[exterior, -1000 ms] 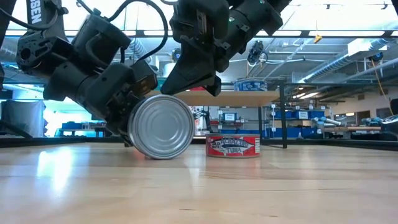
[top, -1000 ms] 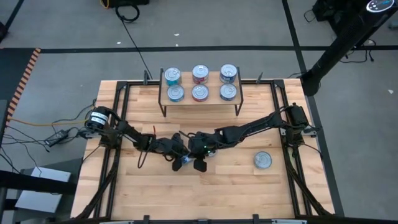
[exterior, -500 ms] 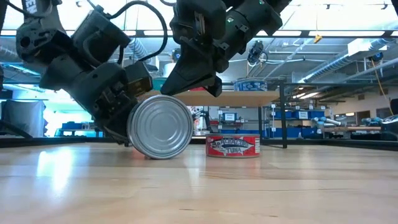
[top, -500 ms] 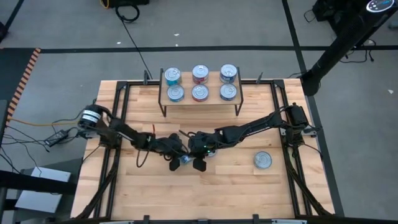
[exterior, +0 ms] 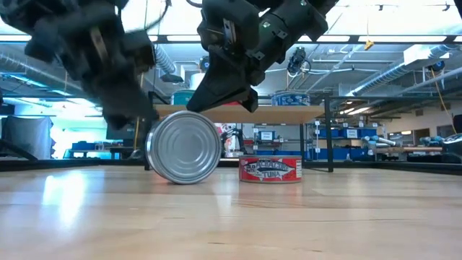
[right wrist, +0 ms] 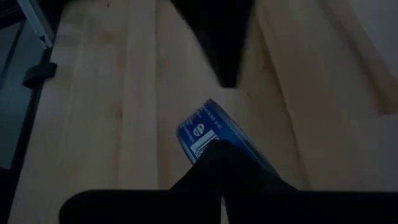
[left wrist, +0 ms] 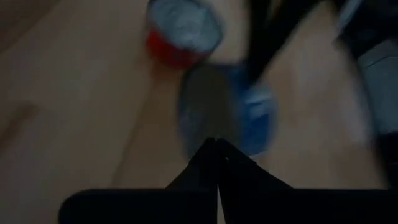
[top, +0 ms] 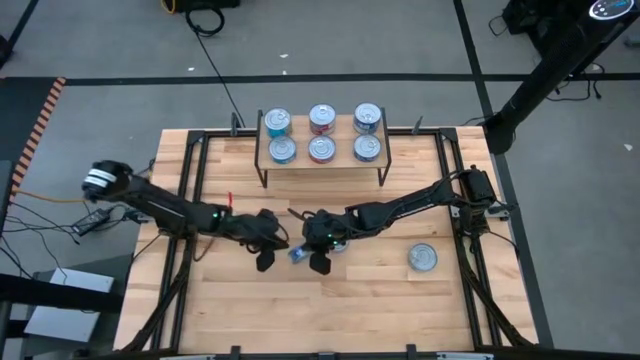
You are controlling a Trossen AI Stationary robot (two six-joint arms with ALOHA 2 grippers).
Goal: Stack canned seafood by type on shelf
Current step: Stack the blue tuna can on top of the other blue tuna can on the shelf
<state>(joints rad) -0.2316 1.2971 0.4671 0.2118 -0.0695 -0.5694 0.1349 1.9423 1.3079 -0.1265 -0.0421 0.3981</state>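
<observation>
Tools: we log both with fingers shut and nothing held. The left tool (top: 266,262) sits low at the middle of the bench, just beside the tipped tin; the right tool (top: 320,263) hangs just on that tin's other side. We judge the two flank it so as to right or steady it.

Bench (top: 380,310): wooden top carrying everything; mostly bare at the near side.

Shelf (top: 322,168): small plank rack on thin black legs at the far edge. It holds six tins in three pairs, teal-labelled on the left (top: 277,123), red in the middle (top: 322,118), dark blue on the right (top: 367,117). We read the columns as the sort by type.

Tipped tin (exterior: 183,146): blue-labelled, standing on its edge between the two tools, silver end facing the low camera. Whether either tool touches it, we cannot tell. Set like this it may roll.

Red tin (exterior: 271,169): upright on the bench, label reading tuna, behind the tipped tin in the low view. Not yet shelved.

Loose tin (top: 423,258): flat on the bench, well apart to the right, silver top up, label colour not visible. Not yet shelved.
</observation>
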